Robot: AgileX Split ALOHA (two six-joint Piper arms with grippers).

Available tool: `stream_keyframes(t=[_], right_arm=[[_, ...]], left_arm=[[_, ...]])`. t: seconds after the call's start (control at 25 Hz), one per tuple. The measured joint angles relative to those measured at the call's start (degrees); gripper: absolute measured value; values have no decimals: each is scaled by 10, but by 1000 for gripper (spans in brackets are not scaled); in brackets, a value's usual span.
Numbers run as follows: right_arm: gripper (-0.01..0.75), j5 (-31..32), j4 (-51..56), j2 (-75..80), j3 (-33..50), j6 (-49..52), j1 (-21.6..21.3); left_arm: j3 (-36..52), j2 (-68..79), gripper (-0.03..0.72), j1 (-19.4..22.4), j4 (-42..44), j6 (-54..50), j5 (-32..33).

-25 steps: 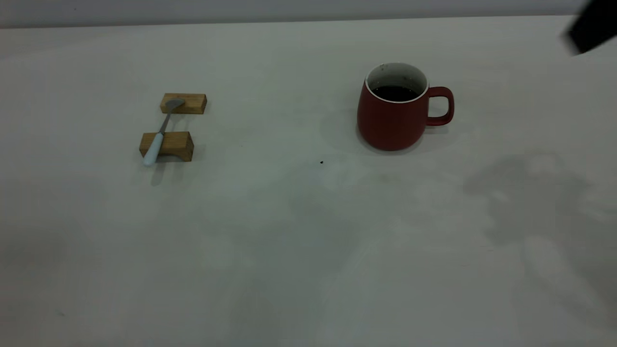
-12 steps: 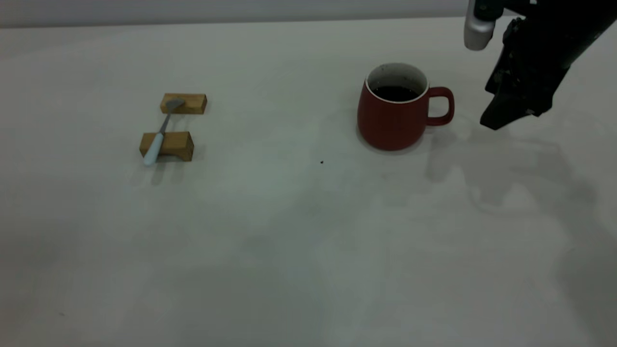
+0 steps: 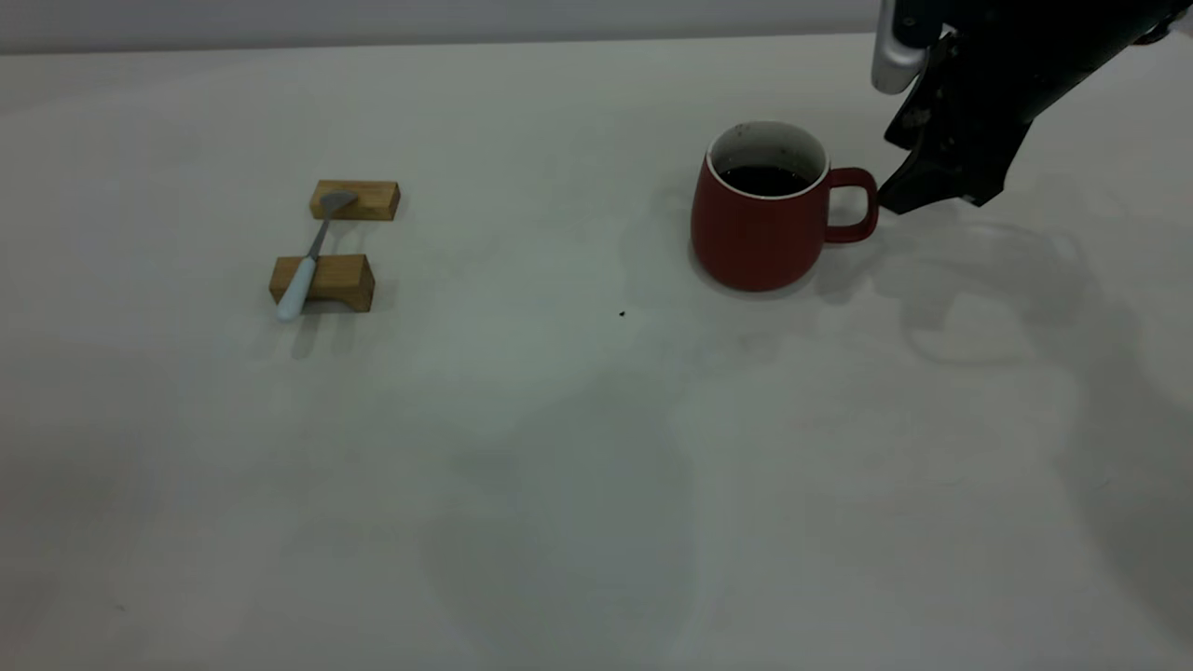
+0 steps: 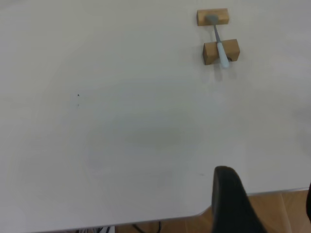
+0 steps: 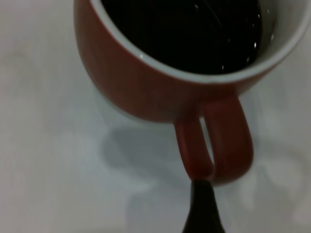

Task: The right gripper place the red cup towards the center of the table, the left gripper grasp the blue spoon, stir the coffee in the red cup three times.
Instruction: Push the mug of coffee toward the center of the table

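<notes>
Dark-red, rounded, white-lined mug, the red cup [image 3: 757, 228], stands right of the table's [image 3: 559, 447] middle, its loop handle [image 3: 853, 205] pointing straight at the black right gripper [image 3: 899, 198] just beside it. One finger tip [image 5: 201, 204] sits at the handle's outer curve; holding nothing, and its jaws stand open. Coming move: close on that handle.

I see two tan wooden blocks [image 3: 340, 242] on left side, one behind other, small gap between, near one notched underneath; tiny dark speck [image 3: 622, 314] mid-surface; wood floor [image 4: 184, 224] past near edge in left wrist view
</notes>
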Motion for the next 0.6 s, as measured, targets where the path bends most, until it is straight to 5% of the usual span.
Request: stream_keyframes(t=[0.6], right_arm=[[592,37,5,30,-31,-2,30]], left_arm=[[0,0,445,0,0,1,0]])
